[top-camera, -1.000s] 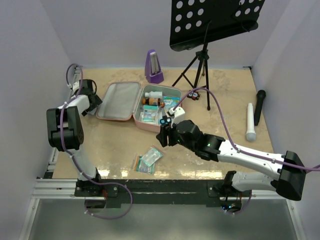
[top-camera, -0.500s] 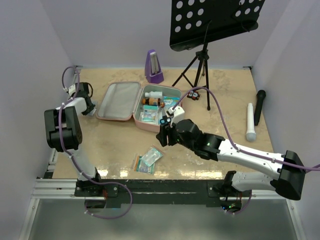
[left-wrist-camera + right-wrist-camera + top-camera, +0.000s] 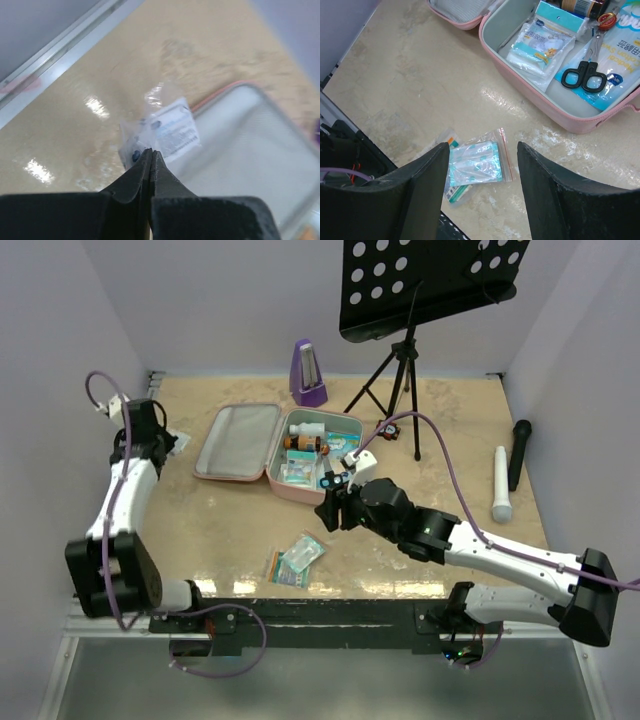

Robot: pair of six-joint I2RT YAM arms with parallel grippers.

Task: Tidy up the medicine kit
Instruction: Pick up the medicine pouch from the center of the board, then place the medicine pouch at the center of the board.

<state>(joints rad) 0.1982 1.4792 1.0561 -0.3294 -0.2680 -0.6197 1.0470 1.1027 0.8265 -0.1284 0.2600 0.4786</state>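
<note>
The pink medicine kit (image 3: 237, 440) lies open at the table's back, its grey lid flat to the left and its tray (image 3: 535, 100) holding packets, bottles and black scissors (image 3: 584, 76). Left of the lid (image 3: 250, 140), my left gripper (image 3: 151, 151) is raised off the table (image 3: 162, 438) and shut on the corner of a small clear packet (image 3: 170, 130) with a white label. My right gripper (image 3: 482, 146) hangs open above a zip bag of teal-striped items (image 3: 475, 162), near the front edge in the top view (image 3: 303, 553), with nothing between its fingers.
A purple metronome (image 3: 307, 373) stands behind the kit, beside a black music stand (image 3: 400, 350) on a tripod. A white microphone (image 3: 502, 483) and a black one (image 3: 519, 452) lie at the right. A small dark item (image 3: 388, 430) rests near the tripod's feet.
My left gripper shut on the clear packet beside the lid and rose up and to the left with it. The right arm barely moved.
</note>
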